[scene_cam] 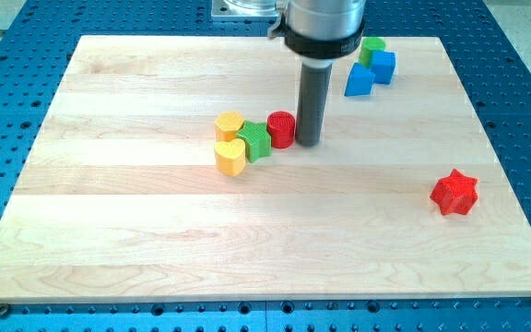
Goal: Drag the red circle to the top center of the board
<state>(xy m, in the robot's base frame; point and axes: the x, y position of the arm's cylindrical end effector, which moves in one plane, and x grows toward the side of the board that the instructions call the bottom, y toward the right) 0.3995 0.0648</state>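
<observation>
The red circle (281,129) stands near the board's middle, a little above centre. My tip (308,142) is on the board right beside it, touching or nearly touching its right side. A green block (255,140) touches the red circle's left side. Two yellow blocks sit left of the green one, one (230,123) higher and one (231,157) lower.
A red star (454,193) lies at the view's right. At the top right are a green block (371,48), a blue cube (383,66) and a blue block (359,81). The wooden board (109,231) lies on a blue perforated table.
</observation>
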